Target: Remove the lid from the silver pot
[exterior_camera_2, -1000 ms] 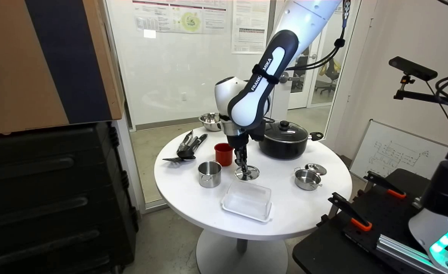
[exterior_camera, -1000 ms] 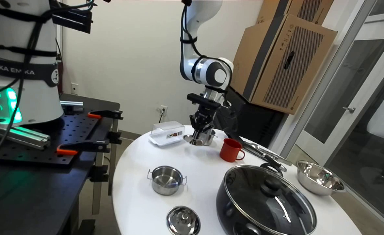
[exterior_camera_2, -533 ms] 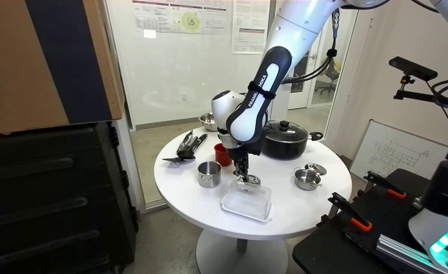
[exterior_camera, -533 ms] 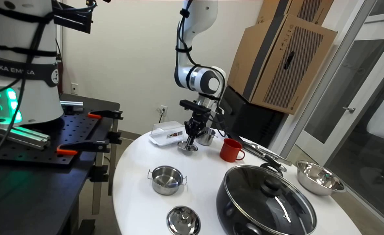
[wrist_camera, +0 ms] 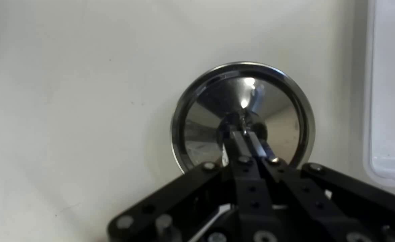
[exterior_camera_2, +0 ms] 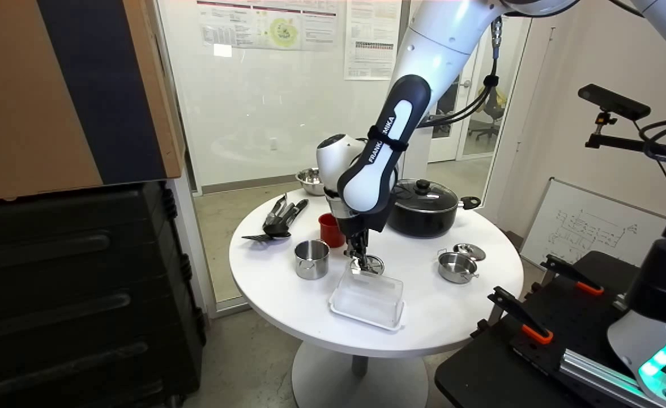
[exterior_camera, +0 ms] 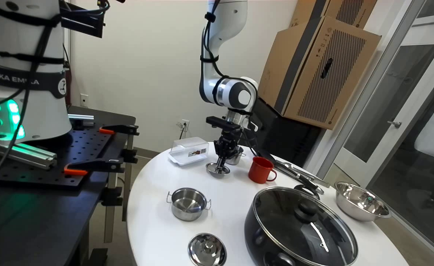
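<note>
The lid, a round shiny metal cover, hangs under my gripper (exterior_camera: 220,164) in an exterior view (exterior_camera: 213,169). In the wrist view the gripper's fingers (wrist_camera: 244,134) are closed together at the middle of the lid (wrist_camera: 214,101), on its knob, which they mostly hide. The lid also shows in an exterior view (exterior_camera_2: 376,264), partly behind the clear box. Whether it touches the table cannot be told. The silver pot (exterior_camera_2: 312,262), a steel cylinder, stands upright and open beside the lid. It also shows partly behind the gripper in an exterior view (exterior_camera: 234,159).
A clear box (exterior_camera_2: 367,300) stands close to the lid. The red mug (exterior_camera: 260,170), black pan (exterior_camera: 255,236) and utensils (exterior_camera_2: 279,222) lie around. A two-handled steel pot (exterior_camera: 187,212) stands open, another small lid (exterior_camera: 206,251) near it. A steel bowl (exterior_camera: 361,207) is at the edge.
The gripper and the lid have moved together, away from the silver pot and lower, first toward the clear box and then slightly back. The silver pot has not moved.
</note>
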Robot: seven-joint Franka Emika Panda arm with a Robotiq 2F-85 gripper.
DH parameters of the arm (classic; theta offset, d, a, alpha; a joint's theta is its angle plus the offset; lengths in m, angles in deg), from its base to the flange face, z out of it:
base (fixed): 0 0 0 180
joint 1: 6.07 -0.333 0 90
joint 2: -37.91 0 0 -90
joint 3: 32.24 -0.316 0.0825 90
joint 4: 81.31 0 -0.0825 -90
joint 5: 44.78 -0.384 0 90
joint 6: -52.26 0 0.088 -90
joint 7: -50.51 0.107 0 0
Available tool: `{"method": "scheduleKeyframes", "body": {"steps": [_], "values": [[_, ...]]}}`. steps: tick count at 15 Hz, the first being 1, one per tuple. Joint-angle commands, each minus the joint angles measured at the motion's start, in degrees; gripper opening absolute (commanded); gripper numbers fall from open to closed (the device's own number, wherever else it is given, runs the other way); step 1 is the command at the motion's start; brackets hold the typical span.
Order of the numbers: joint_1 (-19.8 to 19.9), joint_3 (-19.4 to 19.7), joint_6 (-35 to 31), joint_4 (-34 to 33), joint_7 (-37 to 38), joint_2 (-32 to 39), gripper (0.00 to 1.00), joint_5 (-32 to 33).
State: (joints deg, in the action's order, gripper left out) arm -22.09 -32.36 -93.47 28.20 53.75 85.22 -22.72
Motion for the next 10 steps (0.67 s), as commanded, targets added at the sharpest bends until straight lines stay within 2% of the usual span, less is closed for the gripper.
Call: {"method": "scheduleKeyframes", "body": {"steps": [1, 5, 6, 8, 10], "values": [[-1.7, 1.5, -0.9, -1.8, 1.8, 1.4, 0.00, 0.0], [-1.4, 1.4, -0.2, -3.5, 1.7, 3.0, 0.03, -0.8], [-1.2, 1.3, -0.1, -3.8, 1.7, 3.2, 0.28, -1.0], [-1.0, 1.3, -0.1, -4.3, 1.8, 3.8, 0.32, -1.2], [-1.0, 1.4, -0.2, -4.6, 2.0, 4.1, 0.47, -1.3]]}}
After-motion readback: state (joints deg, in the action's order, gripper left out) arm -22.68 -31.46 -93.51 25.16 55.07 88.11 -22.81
